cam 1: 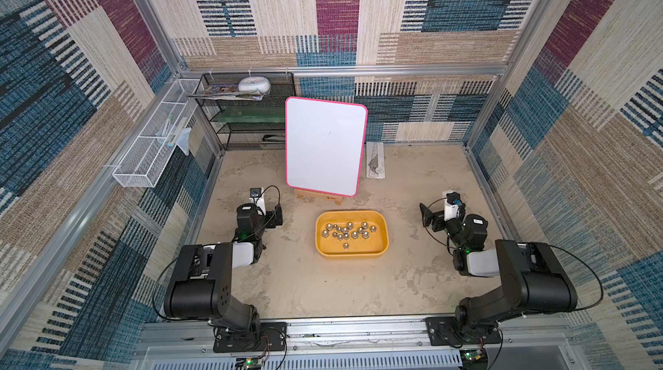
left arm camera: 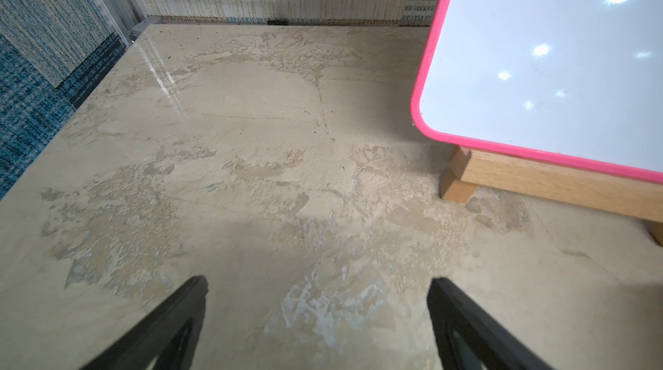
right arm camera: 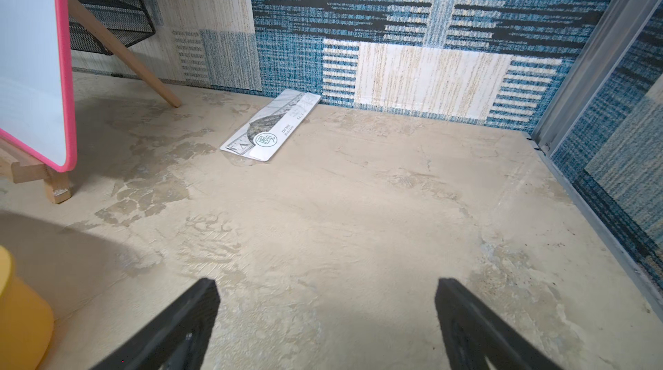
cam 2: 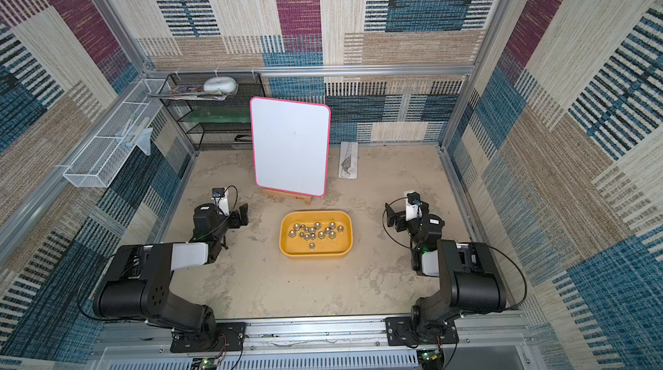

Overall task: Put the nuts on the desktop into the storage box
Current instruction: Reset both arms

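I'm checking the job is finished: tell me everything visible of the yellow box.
The storage box is a shallow mustard-yellow tray, plastic-looking, rectangular with rounded corners. It sits flat on the desktop before the whiteboard. The nuts lie clustered inside it. The left gripper and right gripper, both open, flank it without touching.

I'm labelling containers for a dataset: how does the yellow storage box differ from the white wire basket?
The storage box is solid mustard plastic with rounded corners; the white wire basket is open mesh, long and narrow, with square corners. The storage box lies on the desktop; the white wire basket is mounted on the side wall above it. The storage box holds the nuts; the basket's contents are too small to name. Both are open-topped.
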### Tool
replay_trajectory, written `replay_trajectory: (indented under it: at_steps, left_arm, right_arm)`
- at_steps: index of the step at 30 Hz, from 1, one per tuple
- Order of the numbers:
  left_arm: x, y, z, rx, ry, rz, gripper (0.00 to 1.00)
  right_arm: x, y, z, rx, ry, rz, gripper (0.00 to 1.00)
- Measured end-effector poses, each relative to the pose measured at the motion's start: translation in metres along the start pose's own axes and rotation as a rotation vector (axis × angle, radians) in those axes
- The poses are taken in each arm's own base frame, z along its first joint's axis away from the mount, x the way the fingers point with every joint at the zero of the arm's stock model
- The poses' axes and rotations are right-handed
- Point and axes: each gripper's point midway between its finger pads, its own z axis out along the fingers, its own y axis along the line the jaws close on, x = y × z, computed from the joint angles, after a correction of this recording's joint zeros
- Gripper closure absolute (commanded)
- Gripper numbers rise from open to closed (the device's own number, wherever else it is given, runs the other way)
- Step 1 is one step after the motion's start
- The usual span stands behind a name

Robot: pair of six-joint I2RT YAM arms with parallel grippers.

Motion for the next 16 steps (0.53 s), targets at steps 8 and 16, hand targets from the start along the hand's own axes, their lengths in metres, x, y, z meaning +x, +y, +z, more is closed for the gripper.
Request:
replay_trajectory:
  at_steps: [8, 16]
  left_arm:
    - [0.0, 0.0, 0.0, 0.0, -0.001, 0.0, 0.0]
    - [0.0, 0.0, 0.0, 0.0, -0.001, 0.0, 0.0]
  right_arm:
    - [0.0, -0.022, 0.005, 0.117, 0.02, 0.045, 0.01]
    - [0.0, -0.026, 0.004, 0.14, 0.022, 0.05, 0.01]
